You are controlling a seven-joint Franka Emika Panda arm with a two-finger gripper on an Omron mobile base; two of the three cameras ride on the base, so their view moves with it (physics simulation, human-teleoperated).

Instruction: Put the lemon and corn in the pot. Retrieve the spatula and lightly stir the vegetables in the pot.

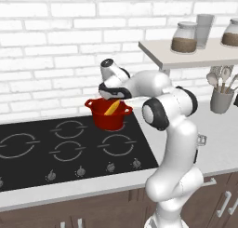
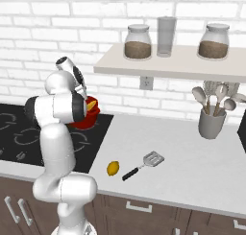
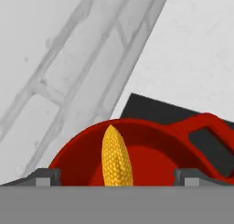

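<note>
The red pot [image 1: 108, 119] stands on the back right burner of the cooktop. The yellow corn [image 1: 111, 108] leans inside it, tip up, also seen in the hand view as corn [image 3: 117, 159] against the pot's dark red inside [image 3: 155, 150]. My gripper [image 1: 113, 99] hovers just above the pot, open, its fingertips [image 3: 43, 176] spread to either side of the cob without touching it. The lemon [image 2: 113, 168] lies on the counter near the front edge. Beside it rests the spatula [image 2: 144, 164], black handle toward the lemon, slotted silver head away from it.
The black cooktop [image 1: 69, 148] spreads left of the pot. A grey holder with pale spoons [image 2: 211, 121] stands at the back right of the counter [image 2: 192, 157]. A shelf [image 2: 168, 68] with jars and a glass hangs on the brick wall.
</note>
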